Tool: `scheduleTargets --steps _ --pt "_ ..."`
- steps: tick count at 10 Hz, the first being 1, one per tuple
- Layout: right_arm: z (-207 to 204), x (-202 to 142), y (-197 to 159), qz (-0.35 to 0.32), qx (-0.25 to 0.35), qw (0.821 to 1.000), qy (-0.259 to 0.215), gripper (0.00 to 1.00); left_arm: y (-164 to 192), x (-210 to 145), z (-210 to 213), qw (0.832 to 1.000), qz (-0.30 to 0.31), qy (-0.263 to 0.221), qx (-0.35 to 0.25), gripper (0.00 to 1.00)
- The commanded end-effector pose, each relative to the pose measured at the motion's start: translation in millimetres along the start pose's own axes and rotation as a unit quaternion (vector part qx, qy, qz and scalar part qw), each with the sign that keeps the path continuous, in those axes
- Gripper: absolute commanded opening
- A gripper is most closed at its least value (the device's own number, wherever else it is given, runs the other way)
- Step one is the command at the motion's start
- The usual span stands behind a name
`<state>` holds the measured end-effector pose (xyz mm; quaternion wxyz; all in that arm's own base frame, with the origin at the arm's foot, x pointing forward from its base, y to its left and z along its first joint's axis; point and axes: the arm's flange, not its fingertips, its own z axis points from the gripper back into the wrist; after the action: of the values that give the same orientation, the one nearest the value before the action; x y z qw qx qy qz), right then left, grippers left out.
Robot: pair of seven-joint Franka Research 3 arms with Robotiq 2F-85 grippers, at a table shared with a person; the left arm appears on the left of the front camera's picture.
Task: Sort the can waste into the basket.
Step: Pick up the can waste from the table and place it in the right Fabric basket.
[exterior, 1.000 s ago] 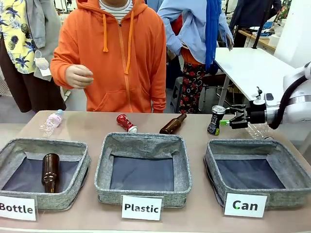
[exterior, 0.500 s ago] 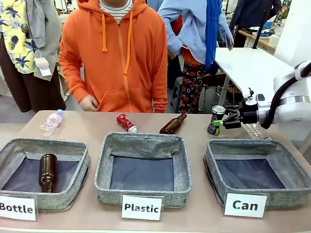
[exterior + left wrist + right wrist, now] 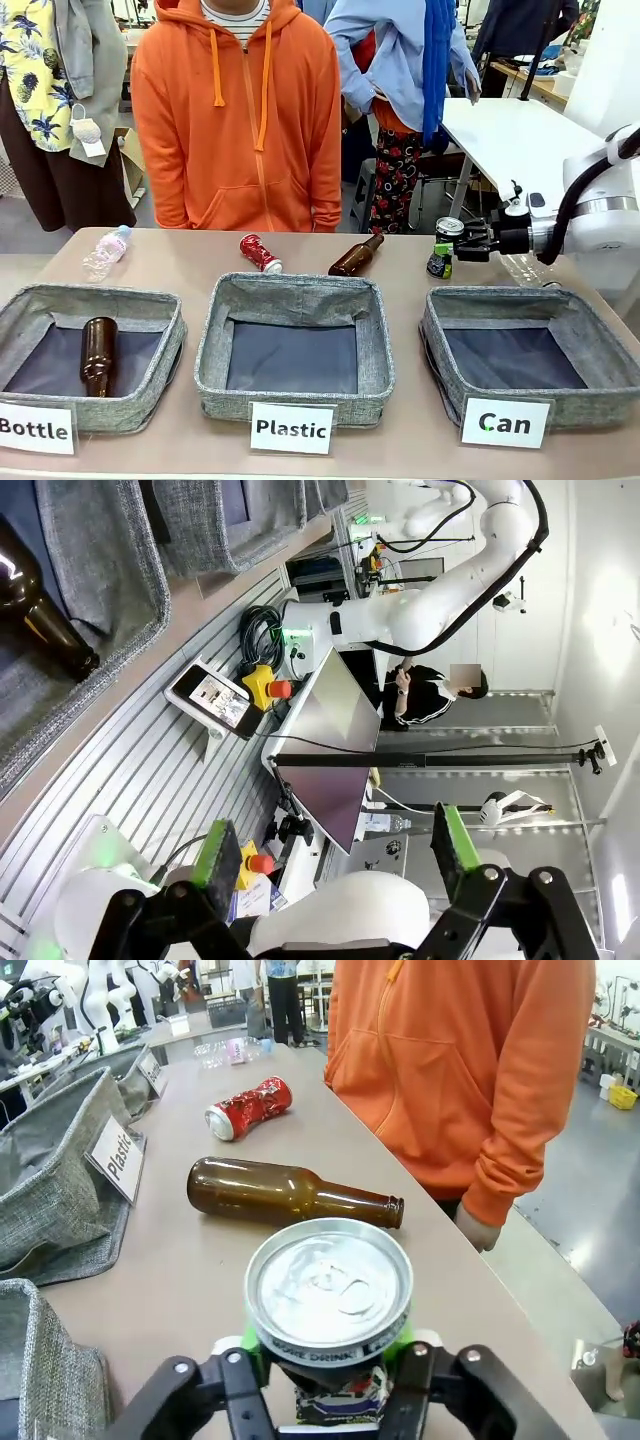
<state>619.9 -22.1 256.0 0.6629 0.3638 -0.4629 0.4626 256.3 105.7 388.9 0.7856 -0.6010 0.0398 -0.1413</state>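
A dark crushed can [image 3: 440,246] stands on the table behind the grey basket [image 3: 432,338] with the "Can" card [image 3: 505,422]. My right gripper [image 3: 446,252] reaches in from the right and is shut on it. In the right wrist view the green pads [image 3: 252,1352] press both sides of the dark can [image 3: 328,1290] under its silver lid. A red crushed can [image 3: 260,253] lies behind the middle basket, seen again as the red can [image 3: 248,1108] farther along the table. My left gripper [image 3: 335,845] is open and holds nothing.
A brown bottle [image 3: 355,257] lies between the two cans. The "Plastic" basket [image 3: 212,340] stands in the middle, and the "Bottle" basket [image 3: 172,345] at left holds a brown bottle [image 3: 98,352]. A clear plastic bottle [image 3: 105,250] lies far left. A person in orange stands across the table.
My right gripper's jaws have closed onto the dark can after moving slightly left. The person's raised hand has dropped and drawn back.
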Motion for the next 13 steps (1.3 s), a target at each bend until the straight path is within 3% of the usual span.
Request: scheduleTargets --steps 1,3,5,7,8,9,10,11,12,13 --pt "-1 14 5 -0.006 0.013 1.0 0.009 0.15 -3 -1 2 1.0 -0.008 -0.001 -0.007 1.0" --pt "6 43 24 0.007 0.015 1.0 0.02 0.0 -3 -1 2 1.0 -0.008 -0.001 -0.007 1.0" --pt "30 98 64 -0.008 0.017 0.999 0.047 0.0 -3 -1 2 1.0 -0.008 -0.001 -0.007 1.0" --pt "63 150 119 0.009 0.006 0.994 0.106 0.0 -3 -1 2 1.0 -0.008 -0.001 -0.007 1.0" --pt "77 166 149 0.002 0.006 0.989 0.151 0.0 -3 -1 2 1.0 -0.008 -0.001 -0.007 1.0" --pt "88 176 182 0.009 0.015 0.974 0.225 0.0 -3 -1 2 1.0 -0.008 -0.001 -0.007 1.0" --pt "91 174 210 0.057 0.081 0.944 0.315 0.0 -3 -1 2 1.0 -0.008 -0.001 -0.007 1.0" --pt "85 171 228 0.082 0.074 0.925 0.363 0.0 -3 -1 2 1.0 -0.008 -0.001 -0.007 1.0" --pt "76 164 239 0.175 0.031 0.878 0.444 0.0 -3 -1 2 1.0 -0.008 -0.001 -0.007 1.0" --pt "66 150 251 0.24 0.117 0.811 0.52 0.0 -3 -1 2 1.0 -0.008 -0.001 -0.007 1.0"
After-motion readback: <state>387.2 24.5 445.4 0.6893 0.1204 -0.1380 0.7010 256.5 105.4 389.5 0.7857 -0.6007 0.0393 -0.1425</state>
